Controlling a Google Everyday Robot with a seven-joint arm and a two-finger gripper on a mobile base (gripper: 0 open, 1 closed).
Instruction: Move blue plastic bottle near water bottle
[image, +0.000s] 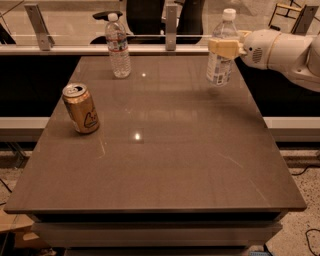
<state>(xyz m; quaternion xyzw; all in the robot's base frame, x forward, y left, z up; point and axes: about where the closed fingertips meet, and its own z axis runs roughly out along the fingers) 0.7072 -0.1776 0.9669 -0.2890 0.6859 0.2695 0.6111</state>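
Claw (225, 48) around blue plastic bottle (219, 71)

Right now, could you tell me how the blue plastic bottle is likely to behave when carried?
The hand grips the blue plastic bottle high, below its neck, so it may swing. The plastic is clear and looks thin: probably light and squashy. Tall and narrow, it could tip when set down.

We count two plastic bottles: the blue plastic bottle (220, 65), clasped by our one gripper (226, 48) at the far right of the table, and the water bottle (118, 47) well to the gripper's left. One gold drink can (81, 108), one table (170, 165).
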